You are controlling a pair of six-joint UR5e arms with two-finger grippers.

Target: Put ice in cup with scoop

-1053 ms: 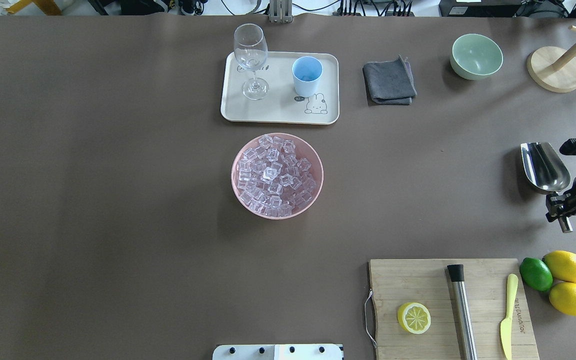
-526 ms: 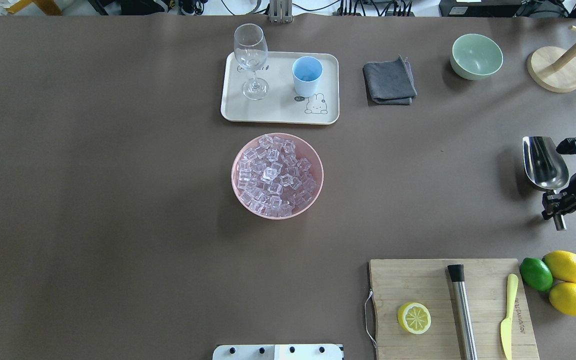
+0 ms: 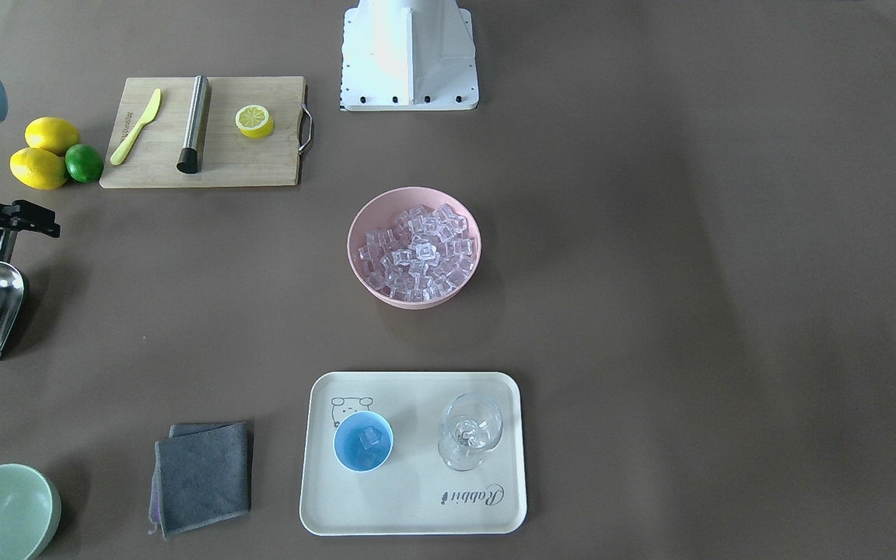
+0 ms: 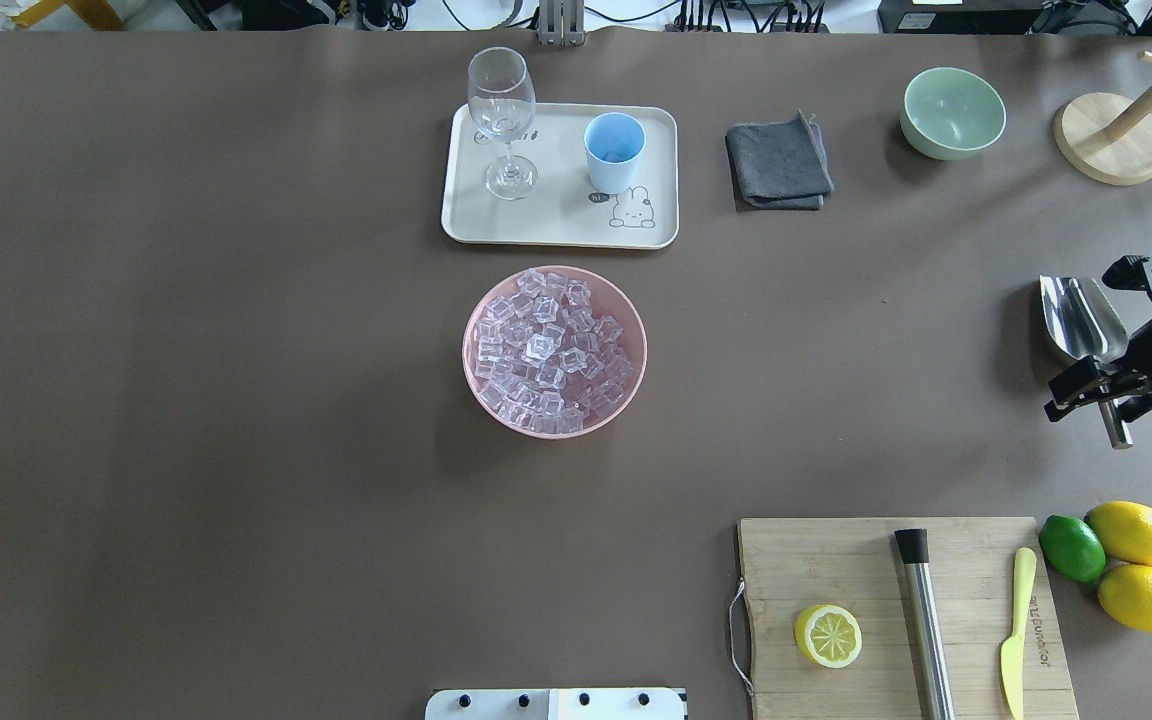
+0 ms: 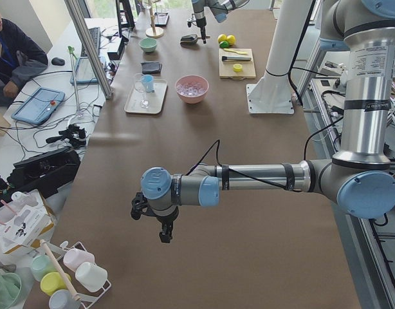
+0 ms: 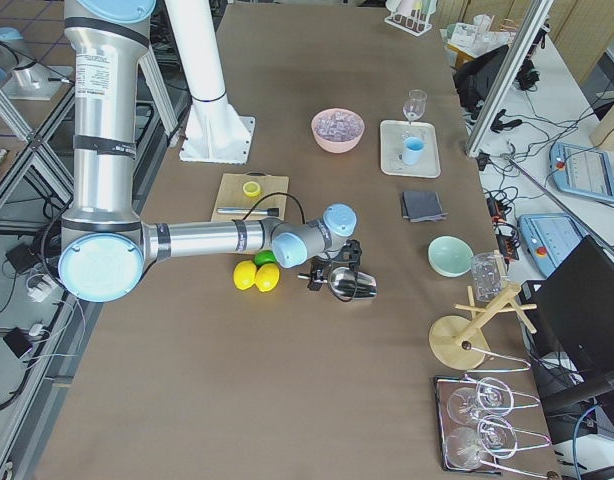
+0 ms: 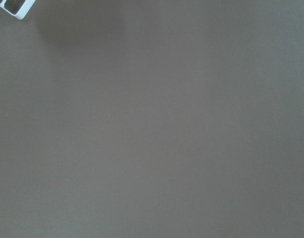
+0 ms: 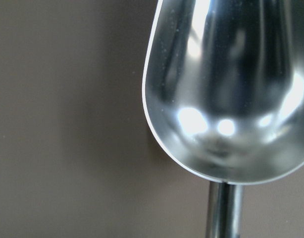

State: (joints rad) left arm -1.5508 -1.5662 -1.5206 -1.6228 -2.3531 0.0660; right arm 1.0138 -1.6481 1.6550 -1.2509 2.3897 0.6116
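The steel scoop [image 4: 1081, 318] is at the table's right edge, its trough pointing away from the robot. My right gripper [image 4: 1106, 392] is opening around its short handle; the right wrist view shows the empty trough [image 8: 226, 89] close up above bare table. The light-blue cup [image 4: 614, 150] stands on the cream tray [image 4: 556, 230] and holds one ice cube [image 3: 370, 438]. Many ice cubes [image 4: 548, 350] fill the pink bowl [image 4: 468, 350] at the table's middle. My left gripper [image 5: 162, 235] shows only in the exterior left view, over bare table; I cannot tell if it is open.
A wine glass [image 4: 502, 110] stands beside the cup on the tray. A grey cloth [image 4: 778, 160], a pale-green bowl [image 4: 951, 112] and a wooden stand [image 4: 1111, 140] lie at the back right. A cutting board [image 4: 836, 560] with a steel rod, knife and lemon half sits near right, fruit [image 4: 1131, 560] beside it.
My right gripper has shifted slightly away from the robot and turned, carrying the scoop with it; the trough now looks narrower, rolled to one side. Nothing else has moved.
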